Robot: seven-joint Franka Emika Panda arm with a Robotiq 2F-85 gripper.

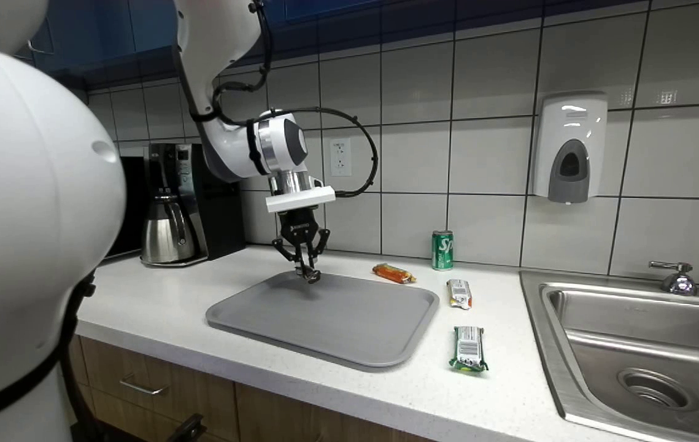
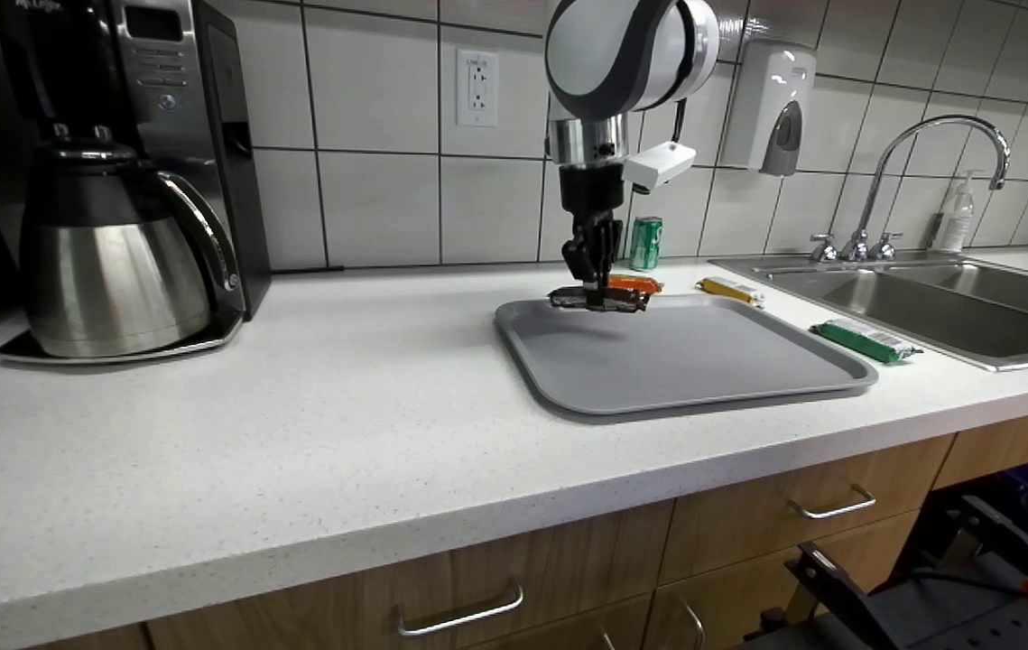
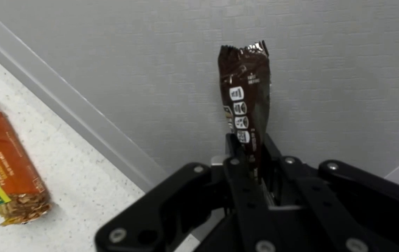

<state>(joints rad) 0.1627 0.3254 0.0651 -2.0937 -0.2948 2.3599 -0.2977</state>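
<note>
My gripper (image 1: 306,269) is shut on a dark brown wrapped bar (image 3: 245,80). In the wrist view the fingers (image 3: 250,143) pinch the bar's lower part, and its crimped far end sticks out beyond them. The bar also shows in an exterior view (image 2: 570,298), roughly level and held above a grey tray (image 2: 694,361), near the tray's back left corner. The tray also shows in an exterior view (image 1: 324,319). An orange wrapped bar (image 3: 10,157) lies on the counter just outside the tray's rim. It shows in both exterior views (image 1: 393,273) (image 2: 636,284).
Right of the tray lie a yellow bar (image 2: 730,290) and a green bar (image 1: 468,348). A green can (image 1: 442,250) stands by the tiled wall. A steel sink (image 1: 542,344) is at the right. A coffee maker with a steel jug (image 2: 116,280) stands at the left.
</note>
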